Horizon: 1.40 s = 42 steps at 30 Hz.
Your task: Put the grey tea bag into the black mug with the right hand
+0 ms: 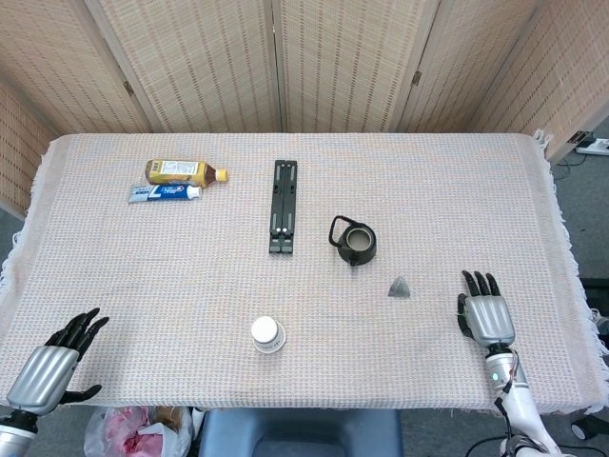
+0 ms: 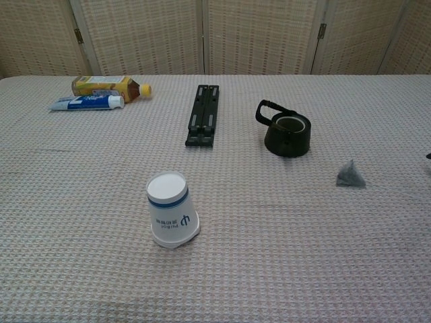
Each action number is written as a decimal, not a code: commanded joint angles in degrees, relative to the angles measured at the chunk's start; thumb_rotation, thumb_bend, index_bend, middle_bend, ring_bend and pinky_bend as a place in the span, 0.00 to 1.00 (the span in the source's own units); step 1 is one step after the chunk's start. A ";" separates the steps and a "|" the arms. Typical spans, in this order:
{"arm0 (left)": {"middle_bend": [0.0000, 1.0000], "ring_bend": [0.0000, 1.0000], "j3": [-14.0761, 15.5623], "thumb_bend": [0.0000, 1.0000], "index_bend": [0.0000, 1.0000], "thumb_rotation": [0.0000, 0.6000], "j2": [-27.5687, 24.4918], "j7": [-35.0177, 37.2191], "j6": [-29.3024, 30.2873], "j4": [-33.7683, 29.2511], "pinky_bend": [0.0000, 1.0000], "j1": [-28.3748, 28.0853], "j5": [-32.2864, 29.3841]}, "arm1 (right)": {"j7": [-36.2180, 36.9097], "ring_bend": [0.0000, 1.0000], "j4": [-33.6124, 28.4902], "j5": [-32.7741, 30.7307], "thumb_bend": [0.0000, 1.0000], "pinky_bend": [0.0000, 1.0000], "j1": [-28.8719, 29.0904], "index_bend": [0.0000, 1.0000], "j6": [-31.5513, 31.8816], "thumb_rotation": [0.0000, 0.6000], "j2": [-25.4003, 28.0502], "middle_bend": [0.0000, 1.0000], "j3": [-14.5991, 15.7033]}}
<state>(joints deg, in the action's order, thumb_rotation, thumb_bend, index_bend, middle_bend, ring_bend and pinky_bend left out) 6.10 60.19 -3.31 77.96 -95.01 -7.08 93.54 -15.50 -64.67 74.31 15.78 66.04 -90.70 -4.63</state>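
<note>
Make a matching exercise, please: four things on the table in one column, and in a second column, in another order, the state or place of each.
Things:
1. paper cup
2. black mug
3. grey tea bag
4. toothpaste tube

States or places:
A. lies just in front of the yellow bottle
B. stands upside down
C. stands upright, handle toward the folded black stand
D. sits between the mug and the right hand

Pairs: 1-B, 2-C, 3-D, 4-A

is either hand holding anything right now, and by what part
Nothing is held. The right hand and left hand are both open and empty; the grey tea bag lies untouched on the table.
</note>
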 commanded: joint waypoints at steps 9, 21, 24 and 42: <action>0.00 0.03 -0.07 0.06 0.00 1.00 0.29 -0.45 0.01 0.15 0.26 -0.01 0.04 | 1.56 0.00 -4.51 1.24 0.37 0.00 -0.61 0.62 3.67 1.00 3.37 0.09 -1.20; 0.00 0.03 -0.23 0.06 0.00 1.00 0.54 -1.30 -0.68 -0.07 0.26 -0.20 -0.65 | -1.66 0.00 -18.07 3.58 0.38 0.00 2.57 0.62 8.10 1.00 9.11 0.09 -6.35; 0.00 0.03 -0.31 0.06 0.00 1.00 0.61 -1.57 -1.01 -0.13 0.26 -0.33 -0.94 | -4.18 0.00 -22.33 2.70 0.38 0.00 4.25 0.62 7.99 1.00 10.37 0.10 -8.59; 0.00 0.03 -0.85 0.06 0.00 1.00 0.20 -0.86 -2.57 -0.33 0.26 -1.00 -2.83 | -13.68 0.00 -32.73 -12.64 0.39 0.00 14.89 0.62 1.31 1.00 13.47 0.10 -18.75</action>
<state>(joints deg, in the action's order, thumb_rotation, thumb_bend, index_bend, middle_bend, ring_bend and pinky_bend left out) 5.27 60.40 -4.17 75.42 -95.33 -8.06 90.72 -28.73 -97.02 62.45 29.77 67.90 -77.41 -22.72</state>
